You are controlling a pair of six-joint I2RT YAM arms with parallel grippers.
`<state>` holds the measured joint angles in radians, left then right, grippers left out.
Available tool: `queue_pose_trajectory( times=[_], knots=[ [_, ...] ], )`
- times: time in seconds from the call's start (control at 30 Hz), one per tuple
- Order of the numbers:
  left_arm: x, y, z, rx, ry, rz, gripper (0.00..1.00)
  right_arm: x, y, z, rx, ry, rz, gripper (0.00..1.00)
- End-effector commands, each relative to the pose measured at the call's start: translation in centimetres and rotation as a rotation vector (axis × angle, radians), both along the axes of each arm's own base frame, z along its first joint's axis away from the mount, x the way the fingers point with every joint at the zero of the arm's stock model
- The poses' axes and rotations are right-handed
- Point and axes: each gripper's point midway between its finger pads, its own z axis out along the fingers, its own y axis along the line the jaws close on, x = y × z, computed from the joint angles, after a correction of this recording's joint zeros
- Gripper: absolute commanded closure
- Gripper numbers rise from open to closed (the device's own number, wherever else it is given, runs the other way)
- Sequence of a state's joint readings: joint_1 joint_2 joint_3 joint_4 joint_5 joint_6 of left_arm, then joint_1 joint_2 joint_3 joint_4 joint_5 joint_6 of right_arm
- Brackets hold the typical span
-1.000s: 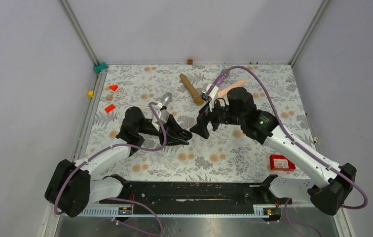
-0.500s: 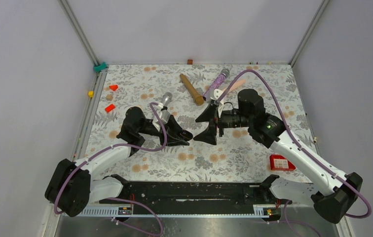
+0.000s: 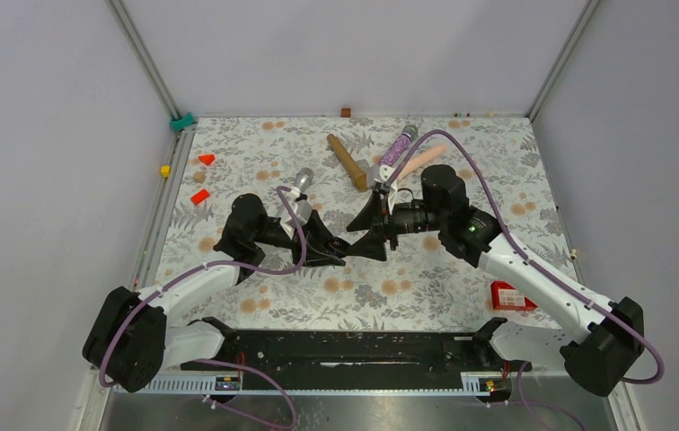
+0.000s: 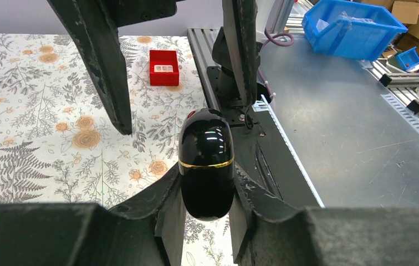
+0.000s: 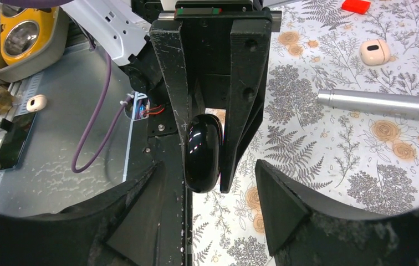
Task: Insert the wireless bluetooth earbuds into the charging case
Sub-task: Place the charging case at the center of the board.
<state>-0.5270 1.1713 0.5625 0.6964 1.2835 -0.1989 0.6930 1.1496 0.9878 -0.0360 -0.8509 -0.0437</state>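
A glossy black egg-shaped charging case [image 4: 206, 160] with a thin gold seam is pinched between the fingers of my left gripper [image 4: 207, 191], which is shut on its lower half and holds it above the flowered cloth. It is closed. In the top view the left gripper [image 3: 334, 244] and right gripper [image 3: 359, 240] meet tip to tip at the table's middle. My right gripper [image 5: 207, 166] is open, one finger on each side of the case [image 5: 202, 155] and not touching it. The earbuds are out of view.
Stick-shaped microphones lie behind the arms: silver [image 3: 300, 184], brown [image 3: 348, 162], purple [image 3: 399, 144] and pink [image 3: 421, 160]. A red box [image 3: 513, 294] sits at the right front. Small red pieces [image 3: 207, 159] lie at the left. A beige pod [image 5: 374, 51] rests on the cloth.
My right gripper has swung left up to the left gripper, and its jaws have narrowed around the case's free end. The left arm has not moved.
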Motion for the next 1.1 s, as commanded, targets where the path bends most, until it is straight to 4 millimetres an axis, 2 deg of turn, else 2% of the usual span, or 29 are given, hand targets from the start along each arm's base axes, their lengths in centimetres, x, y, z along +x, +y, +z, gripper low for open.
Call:
queue_pose_trajectory(
  times=[0.0,0.33,0.53,0.6,0.7,0.77,0.87,0.93,0.97,1.0,1.07],
  knots=[
    [0.3,-0.4,1.2,-0.029,-0.062,-0.009,1.0,-0.5,0.9,0.9,0.051,-0.012,0.053,0.34],
    [0.3,-0.4,1.2,-0.027,-0.058,-0.007,1.0,-1.4,1.8,-1.3,-0.03,-0.039,0.092,0.46],
    [0.3,-0.4,1.1,-0.026,-0.061,-0.006,0.99,-0.9,1.7,-0.7,-0.021,-0.082,0.061,0.69],
    [0.4,-0.4,1.0,-0.025,-0.06,-0.003,0.9,-0.9,1.6,-0.4,-0.015,-0.098,0.057,0.78],
    [0.7,-0.5,1.0,-0.021,-0.05,0.01,0.7,-1.0,1.4,0.1,-0.01,-0.113,0.056,0.91],
    [0.9,-0.5,1.0,-0.017,-0.043,0.022,0.58,-1.0,1.2,0.3,-0.011,-0.12,0.052,0.95],
    [1.0,-0.6,1.0,-0.014,-0.037,0.03,0.45,-1.0,1.1,0.6,-0.011,-0.129,0.045,0.99],
    [1.2,-0.6,1.0,-0.013,-0.033,0.04,0.23,-1.0,1.0,0.8,-0.009,-0.13,0.043,0.99],
    [1.3,-0.6,1.0,-0.012,-0.03,0.047,0.05,-1.0,1.0,0.8,-0.009,-0.13,0.042,0.99],
    [1.5,-0.7,1.0,-0.011,-0.027,0.057,0.02,-1.0,0.9,0.8,-0.011,-0.132,0.041,0.99],
    [1.8,-0.7,1.0,-0.008,-0.024,0.077,0.01,-0.8,0.7,1.0,-0.015,-0.132,0.031,1.0]
  ],
)
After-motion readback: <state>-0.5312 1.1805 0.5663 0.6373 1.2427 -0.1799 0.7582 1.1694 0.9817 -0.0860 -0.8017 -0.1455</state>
